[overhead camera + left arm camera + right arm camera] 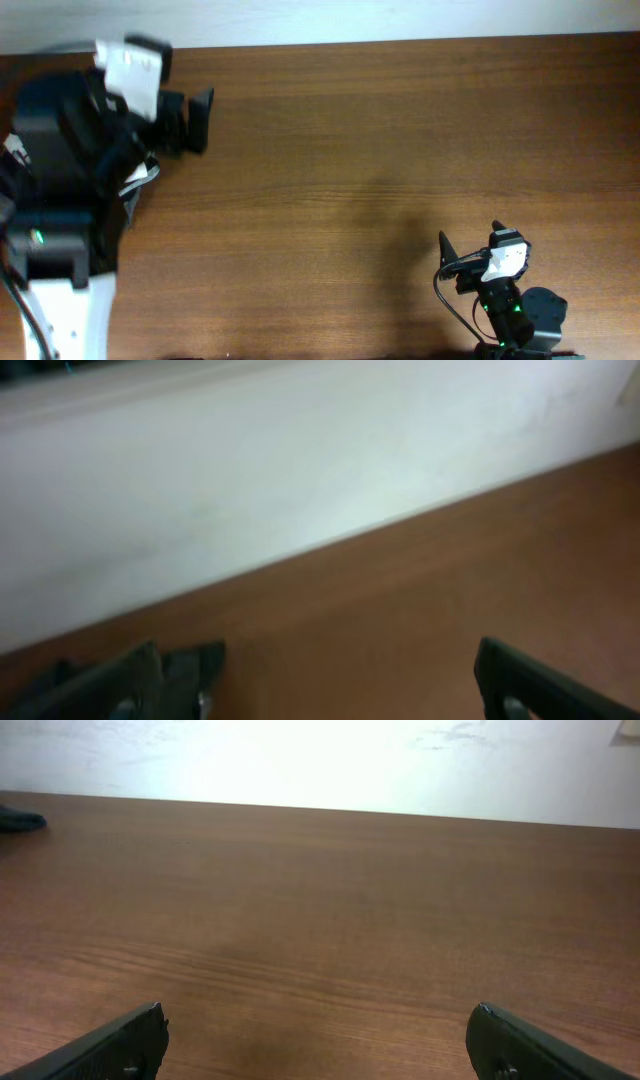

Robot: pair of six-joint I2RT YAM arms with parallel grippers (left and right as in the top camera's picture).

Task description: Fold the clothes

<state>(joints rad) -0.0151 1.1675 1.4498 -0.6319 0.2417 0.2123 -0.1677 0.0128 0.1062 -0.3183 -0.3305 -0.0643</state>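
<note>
You have the clothes only partly in view, under your left arm at the table's left, so the relation your next move depends on cannot be fully read: the left arm is nearer, but how their long axis runs is unknown. From overhead, the brown wooden table [350, 150] shows only bare wood grain between the two arms, with the pale wall [400, 20] running along its far edge. Your left gripper [205, 120] hangs over the table's far left corner, and its own camera shows both fingers spread wide over bare wood with nothing between them. Your right gripper [470, 238] sits at the table's near edge, right of the middle, facing the far wall; its jaws are also fully apart and empty, and its camera looks across open tabletop. In that right wrist view a small dark sliver [15, 820] shows at the table's far left, too little of it to name; it may be part of the other arm and not cloth. How the shirt looks, whether flat, bunched or half folded, cannot be told. Your likely first step is to get a clear view of the garment, and the left arm is nearer to it.
</note>
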